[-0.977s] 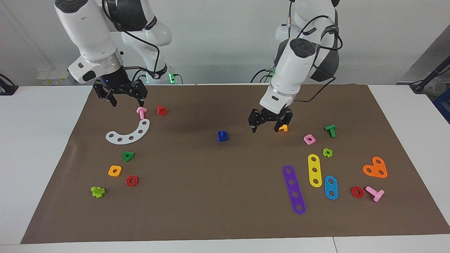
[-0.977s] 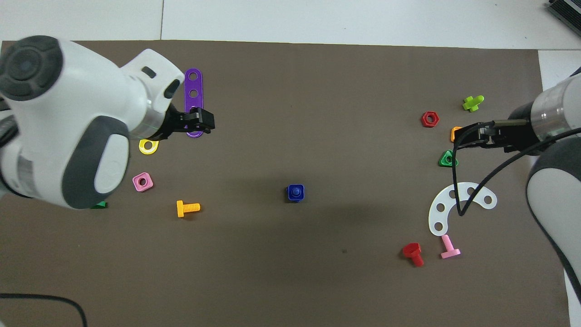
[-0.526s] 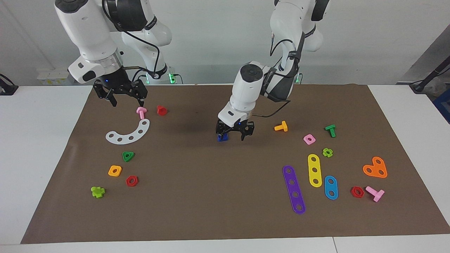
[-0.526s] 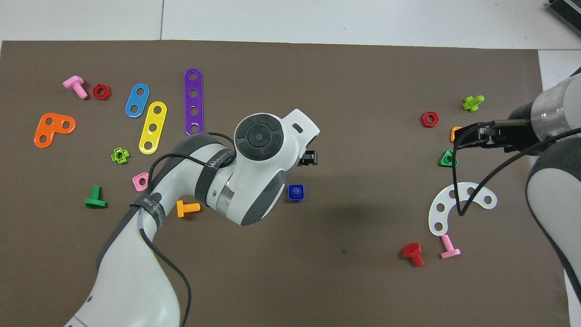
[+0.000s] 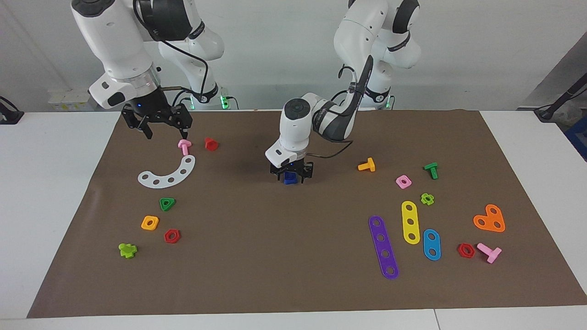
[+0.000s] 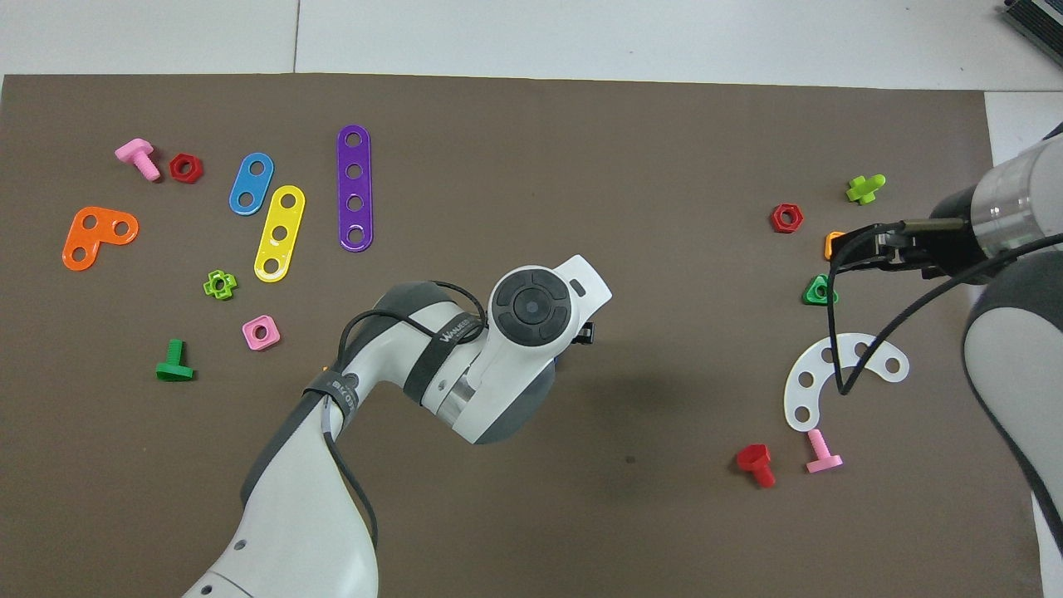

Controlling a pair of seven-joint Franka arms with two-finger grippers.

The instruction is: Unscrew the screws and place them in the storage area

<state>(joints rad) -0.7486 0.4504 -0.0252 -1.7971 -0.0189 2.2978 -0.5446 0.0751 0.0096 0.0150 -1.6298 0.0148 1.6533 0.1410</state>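
A small blue piece, the blue screw with its square nut, sits in the middle of the brown mat. My left gripper is down at it, open, one finger on each side of it. The overhead view hides the piece under my left wrist. My right gripper hangs open above the orange and green nuts and waits. The storage area is the bare mat between the green triangular nut, orange square nut and red hexagonal nut.
A white arc plate, a red screw and a lime cross piece lie at the right arm's end. At the left arm's end lie an orange screw, a pink nut, a green screw and coloured strips.
My left arm swung from near the purple strip to the mat's middle and came down around the blue piece, its jaws narrowing a little. The right arm stayed still.
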